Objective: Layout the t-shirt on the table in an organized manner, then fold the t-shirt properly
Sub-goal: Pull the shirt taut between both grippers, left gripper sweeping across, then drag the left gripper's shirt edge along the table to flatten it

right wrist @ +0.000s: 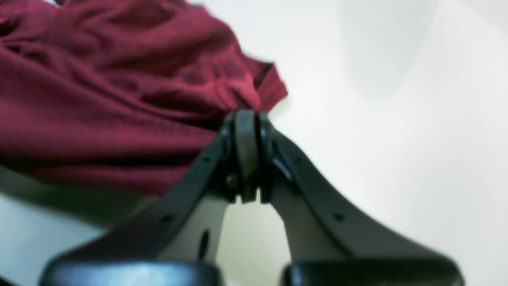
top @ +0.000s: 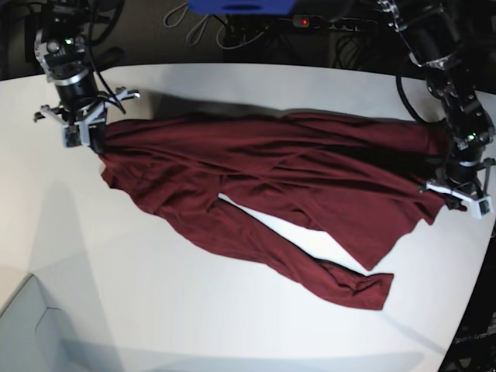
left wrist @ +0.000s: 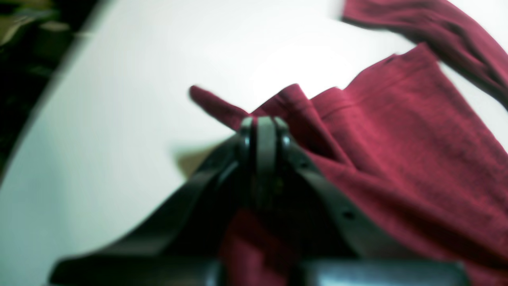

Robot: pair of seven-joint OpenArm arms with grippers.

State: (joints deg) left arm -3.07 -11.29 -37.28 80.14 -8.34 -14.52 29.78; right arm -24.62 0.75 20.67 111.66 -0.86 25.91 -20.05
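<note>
Plain burgundy t-shirt (top: 310,178), white table (top: 194,310), black pincers

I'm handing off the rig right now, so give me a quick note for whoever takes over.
Left end effector: shut on the t-shirt at one end.
Right end effector: shut on the t-shirt at the opposite end.
The shirt is stretched between them across the table, wrinkled, one sleeve trailing toward the front.
Done: both ends gripped.
Left: flatten it, straighten the sleeves, fold.

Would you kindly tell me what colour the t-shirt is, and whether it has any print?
The t-shirt is plain dark maroon, no print; clearest in the base view.
</note>
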